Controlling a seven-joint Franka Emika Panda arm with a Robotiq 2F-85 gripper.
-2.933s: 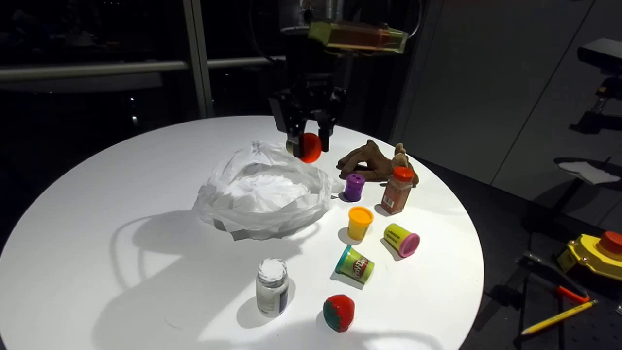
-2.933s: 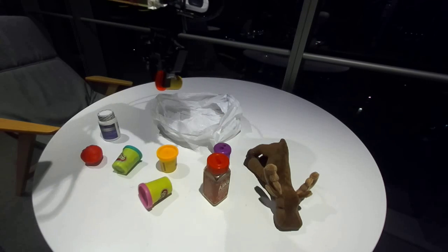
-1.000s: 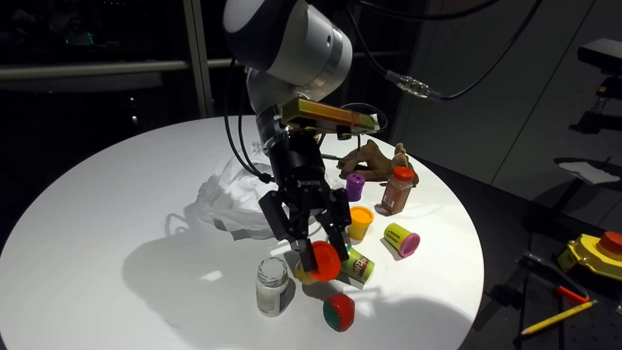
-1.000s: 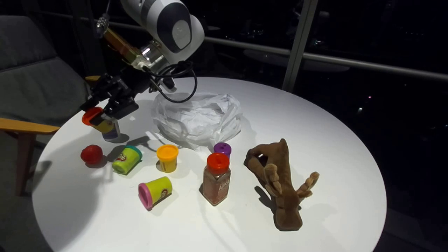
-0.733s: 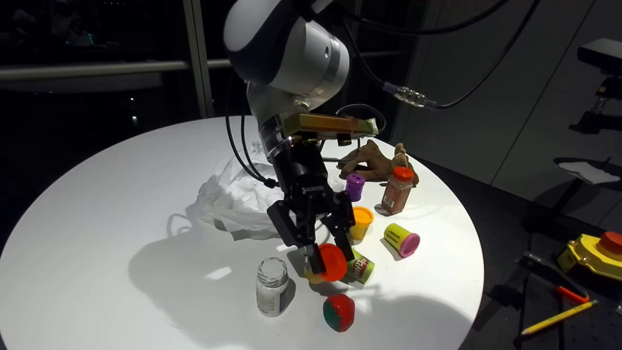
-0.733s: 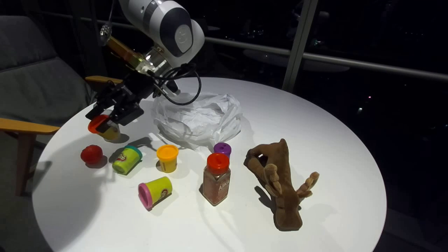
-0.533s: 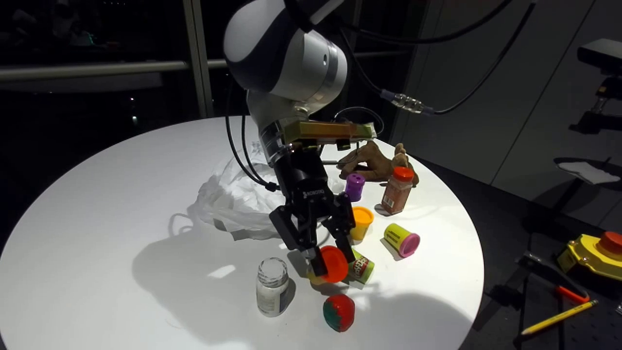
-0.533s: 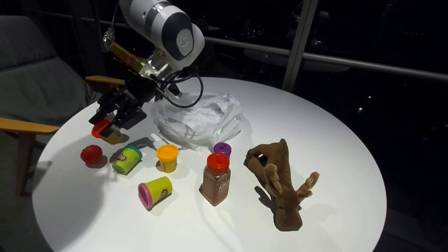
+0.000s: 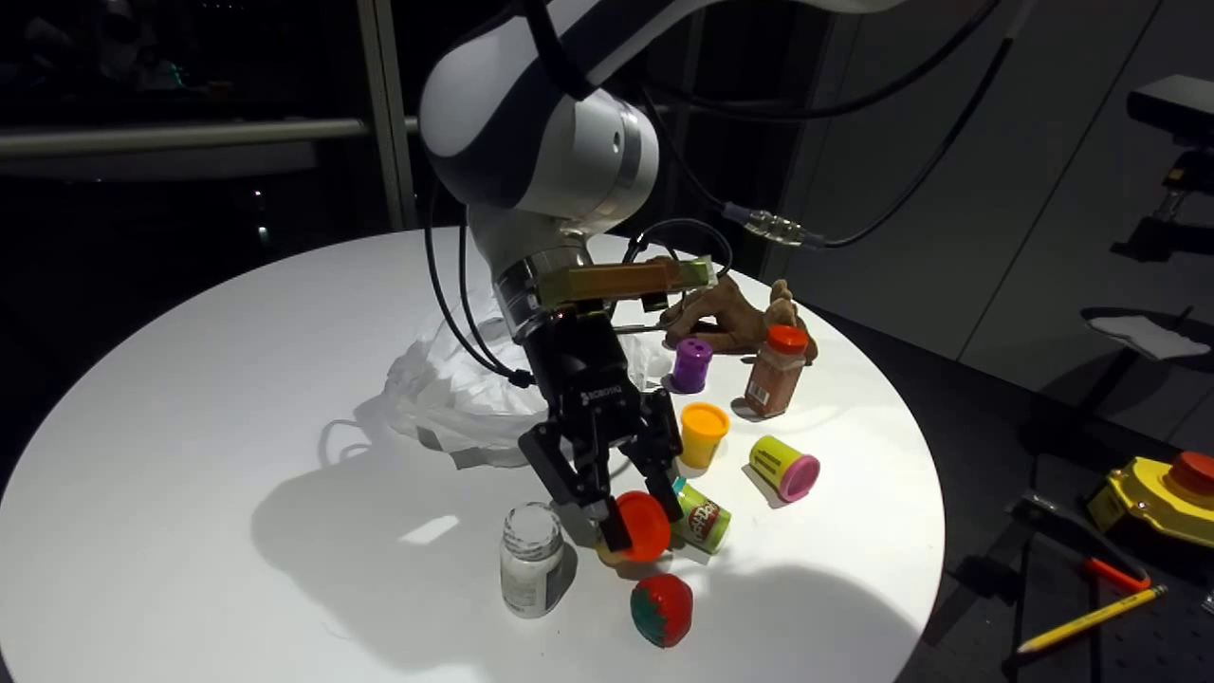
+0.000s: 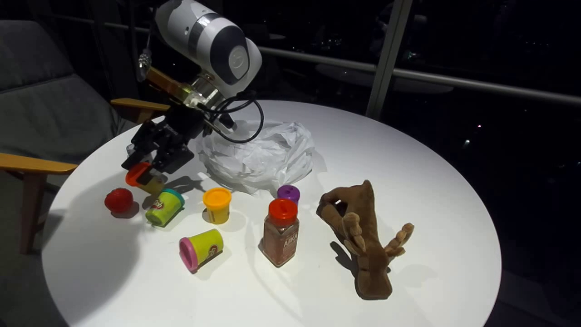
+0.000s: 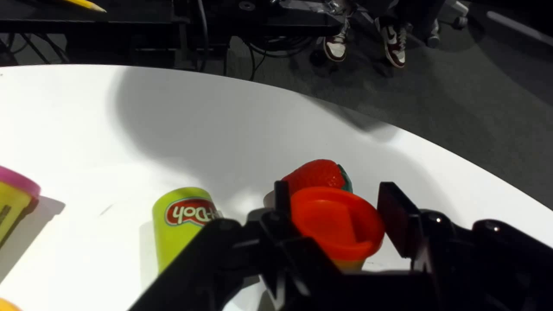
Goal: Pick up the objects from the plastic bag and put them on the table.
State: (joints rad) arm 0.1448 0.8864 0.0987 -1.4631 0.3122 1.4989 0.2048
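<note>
A grey chair (image 10: 50,106) with wooden armrests (image 10: 36,164) is standing at the left of an exterior view. In both exterior views, a metal post (image 9: 387,123) is meeting a horizontal rail (image 9: 180,139). A yellow pencil (image 9: 1091,621) is lying near a yellow box (image 9: 1143,503) (a red button (image 9: 1192,472) is sitting on top). In the wrist view, red-and-white shoes (image 11: 393,45) are showing against the grey floor (image 11: 432,99).
</note>
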